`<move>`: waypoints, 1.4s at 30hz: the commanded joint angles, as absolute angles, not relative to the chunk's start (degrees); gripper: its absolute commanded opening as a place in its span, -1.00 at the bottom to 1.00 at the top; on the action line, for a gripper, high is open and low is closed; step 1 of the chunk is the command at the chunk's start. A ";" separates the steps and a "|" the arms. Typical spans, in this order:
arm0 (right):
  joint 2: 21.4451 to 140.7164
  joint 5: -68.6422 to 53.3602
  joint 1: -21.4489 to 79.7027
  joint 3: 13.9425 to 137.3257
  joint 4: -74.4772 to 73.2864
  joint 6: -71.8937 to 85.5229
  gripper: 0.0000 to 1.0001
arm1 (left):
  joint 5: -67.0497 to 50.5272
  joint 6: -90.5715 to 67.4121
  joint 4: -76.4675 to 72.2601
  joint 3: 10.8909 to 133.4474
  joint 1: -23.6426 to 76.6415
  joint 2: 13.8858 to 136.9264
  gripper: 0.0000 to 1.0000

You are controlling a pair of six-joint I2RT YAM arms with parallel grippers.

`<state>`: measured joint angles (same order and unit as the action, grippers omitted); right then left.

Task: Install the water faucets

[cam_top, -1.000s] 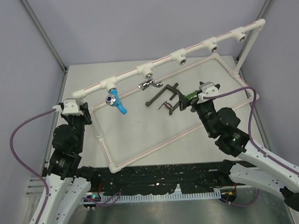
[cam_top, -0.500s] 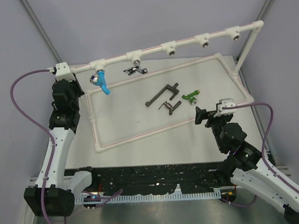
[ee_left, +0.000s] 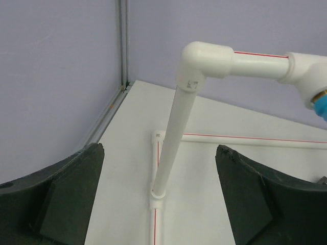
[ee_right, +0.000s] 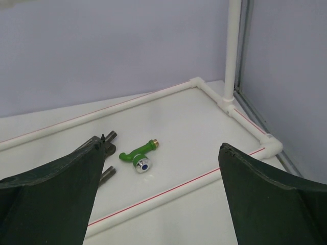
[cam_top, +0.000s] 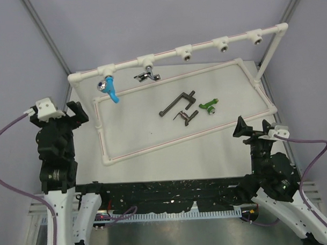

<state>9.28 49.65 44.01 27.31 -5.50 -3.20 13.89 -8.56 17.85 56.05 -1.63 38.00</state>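
Note:
A white pipe frame [cam_top: 166,54] stands on the table. The blue faucet [cam_top: 109,89] hangs from its leftmost socket, and the chrome faucet [cam_top: 147,76] hangs just under the second one. Inside the frame's base lie two dark faucets [cam_top: 176,104] [cam_top: 186,117] and the green faucet [cam_top: 208,105] [ee_right: 137,155]. My left gripper [cam_top: 73,115] [ee_left: 159,148] is open and empty, a little short of the frame's left corner post [ee_left: 171,138]. My right gripper [cam_top: 247,130] [ee_right: 159,143] is open and empty, outside the base pipe [ee_right: 153,196], facing the green faucet.
Several sockets [cam_top: 223,44] on the top rail's right half are bare. The frame's right upright [cam_top: 268,49] stands by the right wall. Purple walls enclose the table on three sides. Cables loop from both wrists.
My left gripper has opened, let go of the frame's left corner and pulled back toward the near left. My right arm has drawn back to the near right. The frame stays upright.

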 commanded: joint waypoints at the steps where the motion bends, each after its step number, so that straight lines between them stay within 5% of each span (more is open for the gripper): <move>1: 3.79 53.79 43.86 25.15 4.21 -13.16 0.91 | 13.00 -12.39 27.93 53.62 -0.71 29.29 0.99; 17: -10.11 50.46 43.86 15.56 15.03 -24.17 0.91 | 21.62 -10.37 24.79 33.14 8.52 -1.47 0.99; 42: -8.26 49.31 42.19 13.36 16.96 -25.93 0.91 | 26.01 -9.58 22.94 31.20 9.67 -1.50 0.99</move>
<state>0.27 50.59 42.61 13.17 15.05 -25.78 25.08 -10.07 26.37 31.14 9.43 0.58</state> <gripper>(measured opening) 0.956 0.994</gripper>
